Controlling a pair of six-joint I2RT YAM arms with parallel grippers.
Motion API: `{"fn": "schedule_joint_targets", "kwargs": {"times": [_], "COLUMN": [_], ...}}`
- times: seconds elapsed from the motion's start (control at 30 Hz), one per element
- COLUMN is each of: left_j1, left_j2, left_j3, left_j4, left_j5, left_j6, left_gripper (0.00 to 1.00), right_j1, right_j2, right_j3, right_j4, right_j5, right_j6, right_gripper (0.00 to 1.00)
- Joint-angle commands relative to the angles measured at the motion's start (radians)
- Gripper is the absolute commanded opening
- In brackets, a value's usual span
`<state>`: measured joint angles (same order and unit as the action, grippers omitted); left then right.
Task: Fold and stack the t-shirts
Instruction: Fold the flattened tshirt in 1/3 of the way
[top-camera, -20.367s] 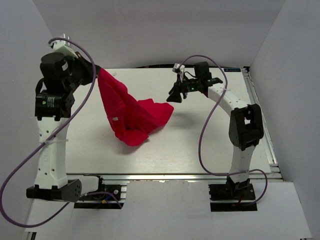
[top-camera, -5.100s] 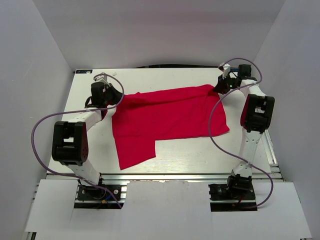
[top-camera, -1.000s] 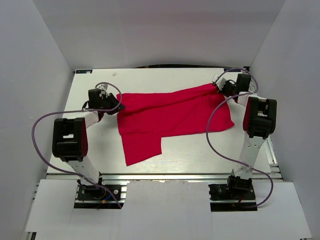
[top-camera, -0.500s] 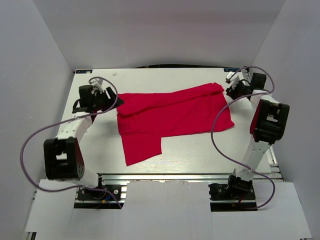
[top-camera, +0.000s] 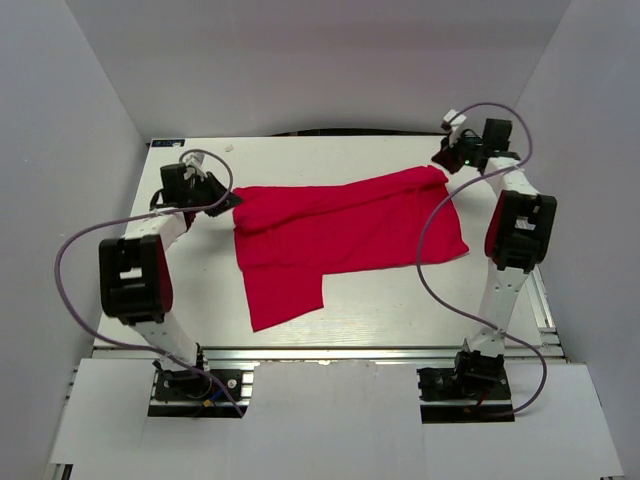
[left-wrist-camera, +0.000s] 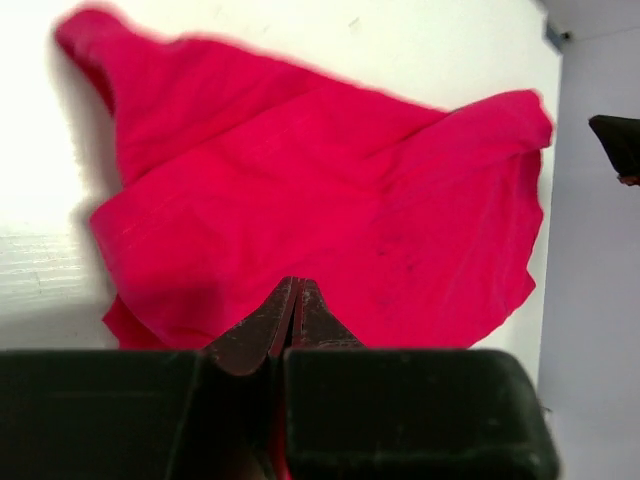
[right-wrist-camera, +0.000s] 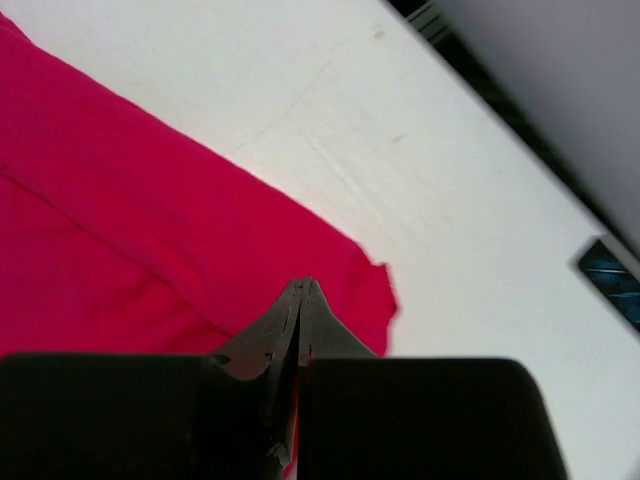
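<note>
The red t-shirt (top-camera: 340, 235) lies spread flat across the white table, with one flap reaching toward the near edge (top-camera: 285, 300). My left gripper (top-camera: 230, 200) is shut at the shirt's far left corner. In the left wrist view its closed tips (left-wrist-camera: 293, 283) hang over the cloth (left-wrist-camera: 330, 200), and no fold is lifted. My right gripper (top-camera: 441, 160) is shut just beyond the far right corner. In the right wrist view its closed tips (right-wrist-camera: 303, 283) sit over that corner of the shirt (right-wrist-camera: 150, 230).
White enclosure walls stand on the left, back and right. Purple cables (top-camera: 430, 260) loop off both arms over the table sides. An aluminium rail (top-camera: 330, 352) runs along the near edge. Bare table (top-camera: 390, 310) shows in front of the shirt.
Both grippers let go of the shirt's far corners, swung outward, then came back beside those corners with their jaws shut. The shirt was bunched and partly lifted before, and now lies flat.
</note>
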<state>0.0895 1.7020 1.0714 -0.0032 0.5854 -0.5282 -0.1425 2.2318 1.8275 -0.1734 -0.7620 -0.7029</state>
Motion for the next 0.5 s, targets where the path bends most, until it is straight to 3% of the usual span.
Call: {"fn": "schedule_joint_targets", "kwargs": {"times": [0.0,0.13,0.47], "left_j1": [-0.011,-0.023,-0.036], "left_j2": [0.070,0.171,0.243], "left_j3": [0.073,0.125,0.108], "left_j4": [0.026,0.009,-0.125], "left_j5": [0.088,0.108,0.090], "left_j6": [-0.047,-0.041,0.002], "left_gripper": [0.12,0.11,0.11], "right_j1": [0.029,0.031,0.031], "right_j2": [0.074,0.146,0.186], "right_j3": [0.077,0.148,0.188], "right_j4": [-0.052,-0.090,-0.231], "right_j5": [0.081,0.142,0.257], "right_j6": [0.120,0.141,0.074], "right_gripper": [0.00,0.00,0.00]}}
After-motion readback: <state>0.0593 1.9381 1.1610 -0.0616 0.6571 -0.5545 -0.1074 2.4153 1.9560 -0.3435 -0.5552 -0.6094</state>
